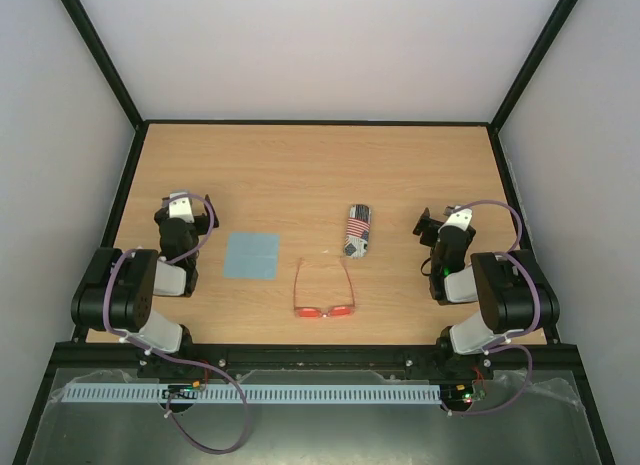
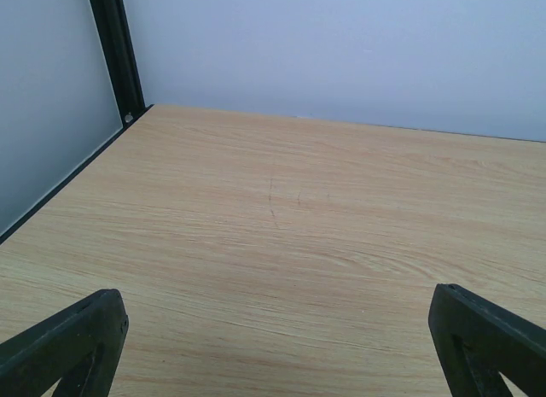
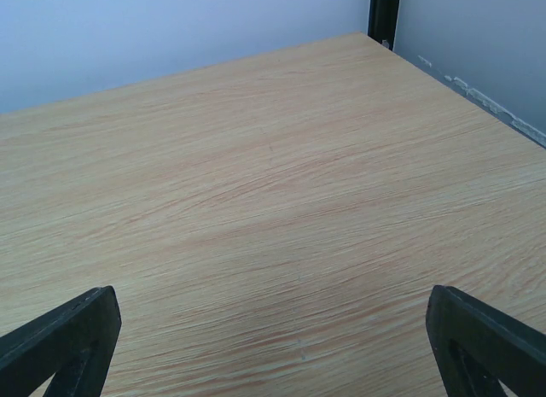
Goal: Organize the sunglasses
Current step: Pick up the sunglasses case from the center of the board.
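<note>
Two sets of jaws spread wide, left gripper and right gripper both empty | sunglasses unfolded on table, between light-blue cloth and flag-patterned case, touching neither

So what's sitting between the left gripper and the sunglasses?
The light-blue cloth lies flat on the table between the left gripper and the sunglasses, seen in the top view.

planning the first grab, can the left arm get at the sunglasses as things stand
Probably yes: the sunglasses lie in the open on the table, apart from the case, and only the flat blue cloth lies towards the left gripper, which is open.
</note>
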Controlling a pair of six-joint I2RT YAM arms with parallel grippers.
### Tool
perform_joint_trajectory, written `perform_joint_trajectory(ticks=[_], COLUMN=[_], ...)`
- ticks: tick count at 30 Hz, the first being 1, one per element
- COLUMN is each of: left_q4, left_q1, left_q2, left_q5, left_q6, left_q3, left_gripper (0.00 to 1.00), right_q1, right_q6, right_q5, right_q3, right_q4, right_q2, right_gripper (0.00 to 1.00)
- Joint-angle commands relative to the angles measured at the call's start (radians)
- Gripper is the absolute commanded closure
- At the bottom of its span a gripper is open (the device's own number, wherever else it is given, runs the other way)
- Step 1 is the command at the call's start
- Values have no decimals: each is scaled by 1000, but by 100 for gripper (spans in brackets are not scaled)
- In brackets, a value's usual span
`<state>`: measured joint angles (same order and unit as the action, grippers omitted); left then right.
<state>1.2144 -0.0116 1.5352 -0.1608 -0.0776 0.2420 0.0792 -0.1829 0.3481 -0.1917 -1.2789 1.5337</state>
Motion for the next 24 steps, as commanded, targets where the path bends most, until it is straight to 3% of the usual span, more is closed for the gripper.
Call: perform_joint_trajectory(ticks=[1,20,24], left_q4=[54,64,13], left_q1=[2,2,2], left_q2=[-1,-6,-111], left_q5=[-3,-2,-52], left_q6=[4,4,-15], left_q3=[5,-4,-24], left_gripper=[1,1,0], right_q1=[5,2,10], right_q6=[9,1,2], right_q5=[24,31,61], right_q3=[-9,-13,13], right_q4=[-49,-42,-36], right_q2=[1,1,-81], right_gripper=[1,1,1])
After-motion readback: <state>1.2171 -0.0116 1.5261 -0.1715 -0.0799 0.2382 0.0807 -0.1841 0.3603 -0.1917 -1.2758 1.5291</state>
